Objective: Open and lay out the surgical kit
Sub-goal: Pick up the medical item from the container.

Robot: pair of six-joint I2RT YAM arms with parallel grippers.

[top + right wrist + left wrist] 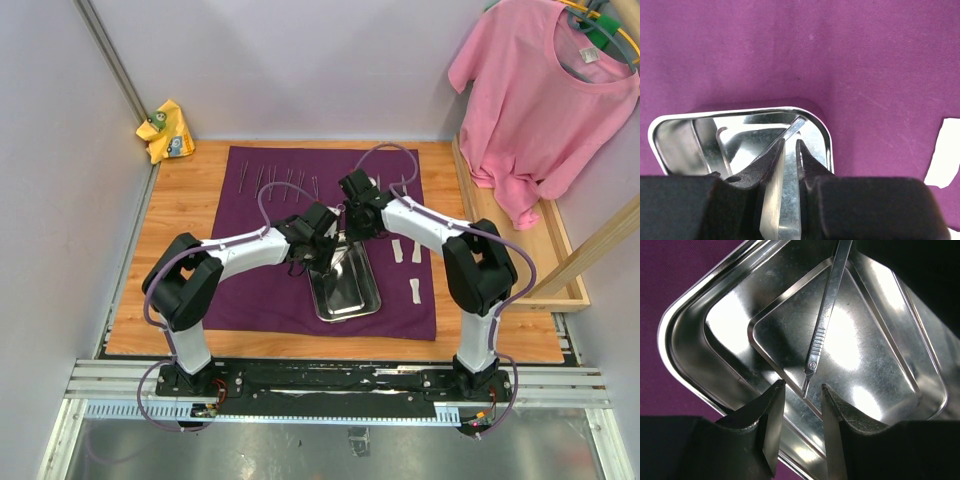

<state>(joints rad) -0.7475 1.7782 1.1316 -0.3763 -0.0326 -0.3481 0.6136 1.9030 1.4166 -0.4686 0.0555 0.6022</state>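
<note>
The dark purple cloth [250, 290] of the surgical kit lies spread open on the table. The steel tray [350, 300] sits on it near the front. A slim scalpel handle [822, 325] slants up out of the tray [880, 355], its tip low between the fingers of my open left gripper [802, 385], which does not touch it. My right gripper [790, 141] hovers over the tray's corner [740, 111], fingers almost together on the handle's upper end [799, 125]. From above, my left gripper [322, 250] and my right gripper [350, 228] meet over the tray's far end.
Several metal instruments [280, 180] lie in a row along the cloth's far edge. White gauze pieces [415, 290] lie to the right of the tray. A pink T-shirt [545, 90] hangs at the back right, above a wooden frame [560, 250]. A yellow plastic bag sits at the back left.
</note>
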